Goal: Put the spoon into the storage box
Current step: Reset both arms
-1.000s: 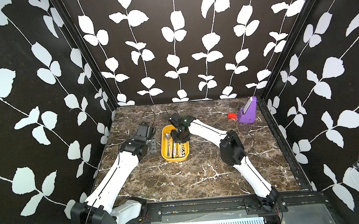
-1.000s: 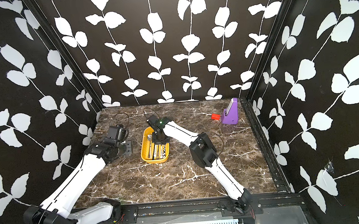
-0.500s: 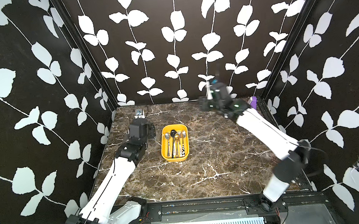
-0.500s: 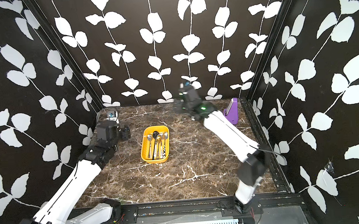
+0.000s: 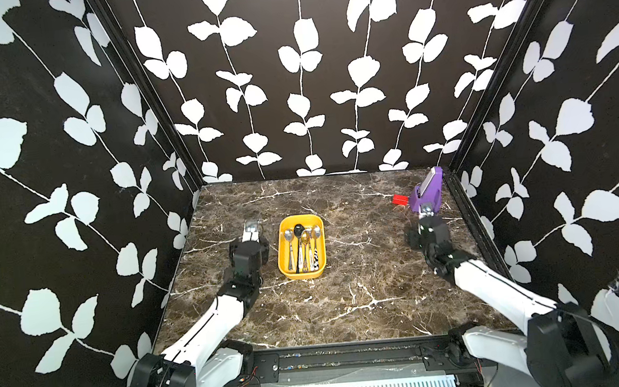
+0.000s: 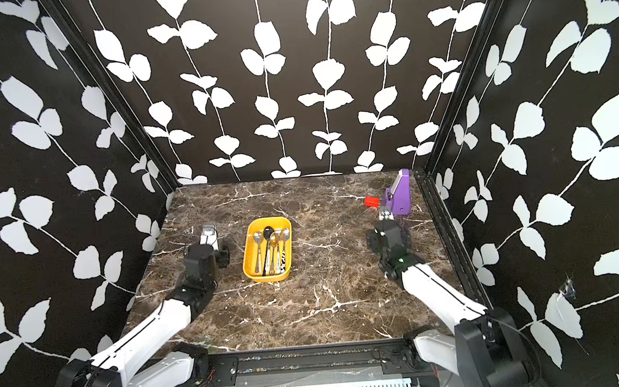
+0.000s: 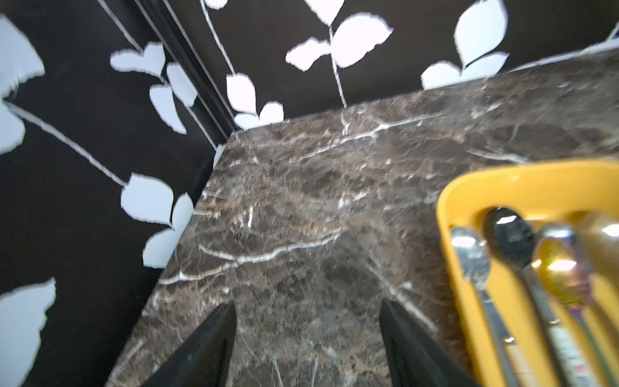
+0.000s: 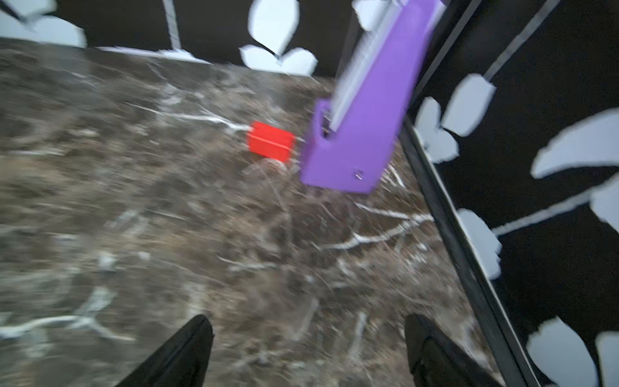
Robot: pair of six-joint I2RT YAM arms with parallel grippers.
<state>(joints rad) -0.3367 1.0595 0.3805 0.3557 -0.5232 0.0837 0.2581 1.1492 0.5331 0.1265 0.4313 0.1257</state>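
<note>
The storage box (image 5: 283, 253) (image 6: 248, 256) is a shallow yellow tray on the marble table, left of centre in both top views. Several spoons lie side by side in it, bowls toward the back wall, among them a black spoon (image 5: 298, 228) (image 6: 268, 229) (image 7: 509, 234). My left gripper (image 5: 252, 227) (image 6: 209, 230) (image 7: 308, 305) hovers just left of the box (image 7: 445, 207), open and empty. My right gripper (image 5: 425, 211) (image 6: 385, 215) (image 8: 308, 321) is far right, in front of the purple stand, open with only table between its fingers.
A purple angular stand (image 5: 428, 192) (image 6: 400, 195) (image 8: 361, 134) stands at the back right against the wall frame, with a small red block (image 5: 400, 199) (image 6: 372, 201) (image 8: 271, 140) beside it. Black leaf-patterned walls close in three sides.
My right arm left the box, swung up and across to the right side, and its jaws opened wide. The spoons it covered now show in the box. My left arm shifted slightly.
</note>
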